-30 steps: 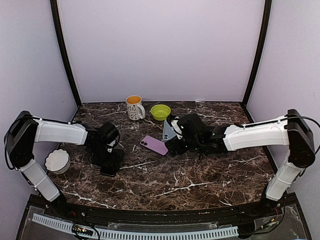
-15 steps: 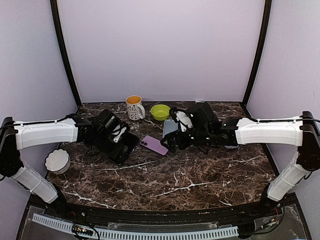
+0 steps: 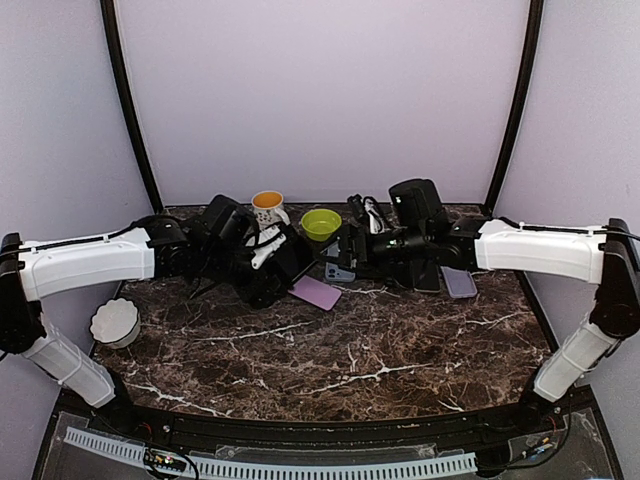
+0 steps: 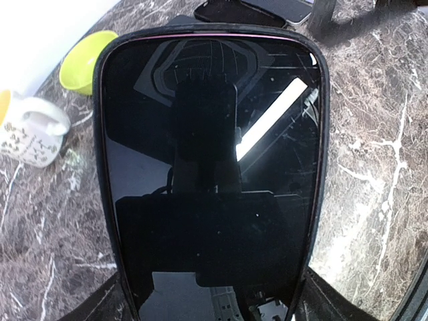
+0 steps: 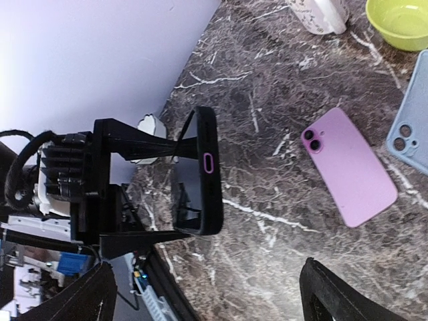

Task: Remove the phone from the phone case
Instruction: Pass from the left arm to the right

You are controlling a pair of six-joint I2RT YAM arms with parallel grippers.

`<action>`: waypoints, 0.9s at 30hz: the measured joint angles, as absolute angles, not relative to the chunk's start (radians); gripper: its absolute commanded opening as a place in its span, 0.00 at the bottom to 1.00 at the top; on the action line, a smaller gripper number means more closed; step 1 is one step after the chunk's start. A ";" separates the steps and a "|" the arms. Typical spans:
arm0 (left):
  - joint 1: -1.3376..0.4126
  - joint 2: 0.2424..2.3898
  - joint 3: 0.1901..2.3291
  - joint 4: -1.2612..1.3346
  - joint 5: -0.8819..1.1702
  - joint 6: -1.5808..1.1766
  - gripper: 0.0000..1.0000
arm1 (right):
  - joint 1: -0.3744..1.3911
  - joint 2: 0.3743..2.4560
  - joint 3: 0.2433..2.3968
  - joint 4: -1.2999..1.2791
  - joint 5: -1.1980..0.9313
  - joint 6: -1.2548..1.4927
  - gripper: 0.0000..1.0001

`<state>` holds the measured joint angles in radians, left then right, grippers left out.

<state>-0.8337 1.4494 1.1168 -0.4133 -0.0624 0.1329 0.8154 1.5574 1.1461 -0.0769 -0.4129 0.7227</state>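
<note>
Over the table (image 3: pixel 400 350) — phone (image 4: pixel 210 180) in black case (image 5: pixel 208 194), pinched by left gripper (image 5: pixel 190 184); right gripper (image 5: pixel 208 267) fingers spread.

Left arm (image 3: pixel 90 262) and right arm (image 3: pixel 540 250) — smooth white tubular shells, black joints and wrist housings — same build.

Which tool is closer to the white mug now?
Left. The left tool hangs just in front of the white mug; the right tool is past the lime green bowl.

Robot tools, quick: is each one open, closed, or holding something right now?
Left tool: closed on the black-cased phone with dark glass screen.
Right tool: open, holding nothing.
</note>
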 measured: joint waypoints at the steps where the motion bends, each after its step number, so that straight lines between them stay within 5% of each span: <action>1: -0.834 1.449 1.119 -0.404 -0.060 0.144 0.61 | 0.815 1.571 1.153 -0.058 -0.437 0.749 0.88; 22: -0.852 1.406 1.075 -0.349 -0.037 0.217 0.62 | 0.818 1.770 1.290 0.017 -0.649 0.895 0.15; 24: -0.852 1.405 1.074 -0.346 -0.037 0.219 0.67 | 0.817 1.770 1.290 0.006 -0.658 0.878 0.10; 27: -0.854 1.404 1.073 -0.352 -0.027 0.221 0.95 | 0.817 1.770 1.291 -0.014 -0.665 0.831 0.02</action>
